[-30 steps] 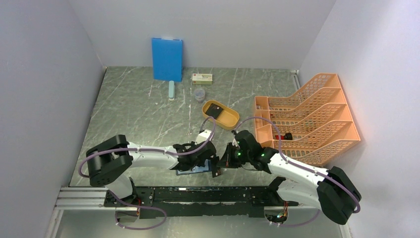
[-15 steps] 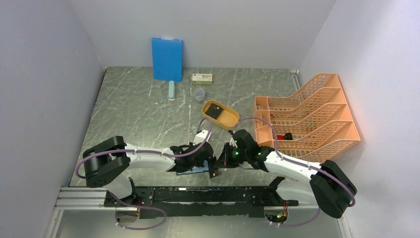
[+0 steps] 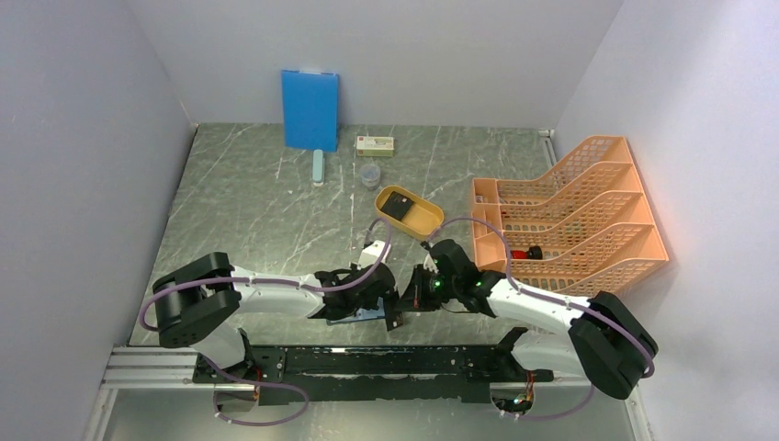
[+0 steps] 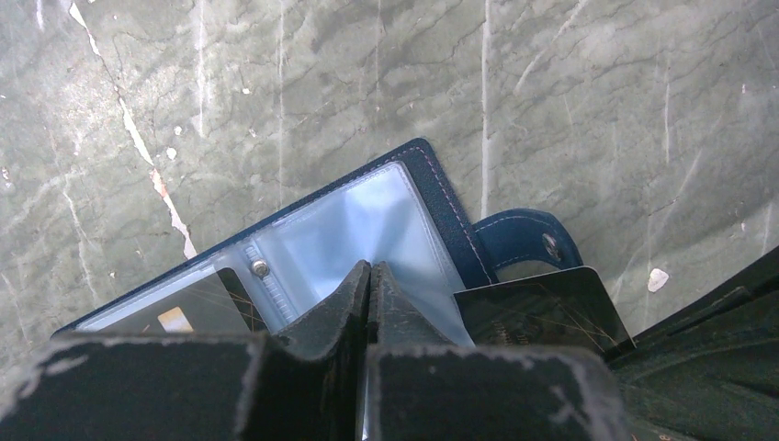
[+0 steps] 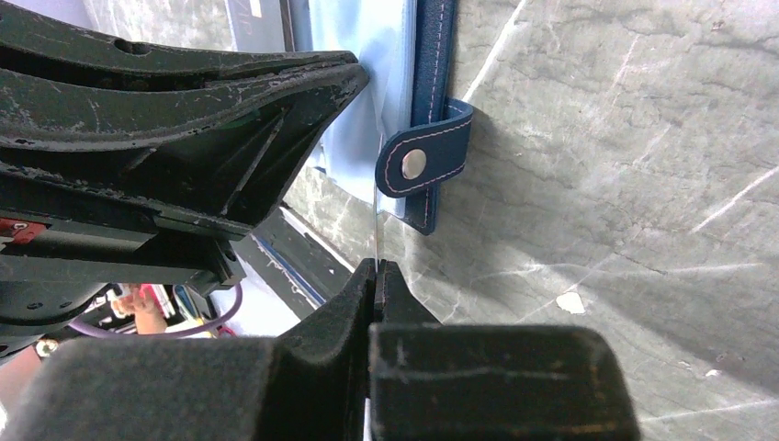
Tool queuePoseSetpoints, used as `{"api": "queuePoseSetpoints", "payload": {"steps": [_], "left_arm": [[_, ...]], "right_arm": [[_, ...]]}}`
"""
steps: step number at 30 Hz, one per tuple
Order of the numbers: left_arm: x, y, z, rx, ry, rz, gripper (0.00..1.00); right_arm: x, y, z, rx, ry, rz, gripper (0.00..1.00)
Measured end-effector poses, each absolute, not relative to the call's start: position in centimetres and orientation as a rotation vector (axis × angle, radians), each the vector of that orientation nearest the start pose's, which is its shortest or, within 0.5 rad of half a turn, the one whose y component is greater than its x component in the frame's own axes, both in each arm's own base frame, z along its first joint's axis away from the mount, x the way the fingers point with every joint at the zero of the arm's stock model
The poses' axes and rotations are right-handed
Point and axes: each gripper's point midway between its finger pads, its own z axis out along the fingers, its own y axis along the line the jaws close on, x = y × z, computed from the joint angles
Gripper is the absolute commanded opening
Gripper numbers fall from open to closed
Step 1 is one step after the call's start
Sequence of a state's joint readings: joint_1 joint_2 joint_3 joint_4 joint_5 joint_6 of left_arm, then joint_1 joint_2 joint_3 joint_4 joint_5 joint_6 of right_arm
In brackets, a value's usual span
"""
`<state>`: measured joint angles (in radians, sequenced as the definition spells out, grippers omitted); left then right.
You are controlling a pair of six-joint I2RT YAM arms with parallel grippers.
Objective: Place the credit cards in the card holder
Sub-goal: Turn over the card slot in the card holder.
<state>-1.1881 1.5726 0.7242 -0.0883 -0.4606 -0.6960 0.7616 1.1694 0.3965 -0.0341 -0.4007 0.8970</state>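
The navy card holder (image 4: 432,179) lies open near the table's front edge, clear sleeves up and clasp tab (image 5: 423,163) to the right. My left gripper (image 4: 370,269) is shut on one clear sleeve of it. One dark credit card (image 4: 184,308) sits in the left sleeve. My right gripper (image 5: 375,266) is shut on another dark credit card (image 4: 542,308), seen edge-on as a thin line (image 5: 378,234), just right of the holder by the tab. In the top view the two grippers (image 3: 375,299) (image 3: 407,301) meet over the holder (image 3: 363,316). A third dark card (image 3: 397,204) lies in the yellow tray.
The yellow-orange oval tray (image 3: 427,222) stands mid-table behind the grippers. An orange mesh file rack (image 3: 570,220) fills the right side. At the back are a blue board (image 3: 310,108), a small box (image 3: 375,144), a clear cup (image 3: 369,175) and a pale bar (image 3: 318,167).
My right gripper has carried its card a little to the left, closer to the holder's clasp side. The left gripper has stayed on the holder.
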Motion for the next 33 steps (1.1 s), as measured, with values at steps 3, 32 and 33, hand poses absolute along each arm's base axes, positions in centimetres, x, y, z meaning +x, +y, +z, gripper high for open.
{"api": "queuePoseSetpoints", "payload": {"steps": [3, 32, 33], "left_arm": [[17.9, -30.1, 1.9, 0.404, 2.364, -0.305, 0.05], [17.9, -30.1, 1.9, 0.395, 2.359, -0.317, 0.05], [17.9, -30.0, 1.9, 0.394, 2.359, -0.318, 0.05]], "right_arm": [[12.8, 25.7, 4.9, -0.035, 2.679, 1.156, 0.00], [13.3, 25.4, 4.7, -0.043, 2.689, 1.131, 0.00], [13.2, 25.4, 4.7, -0.044, 2.689, 1.134, 0.00]]}}
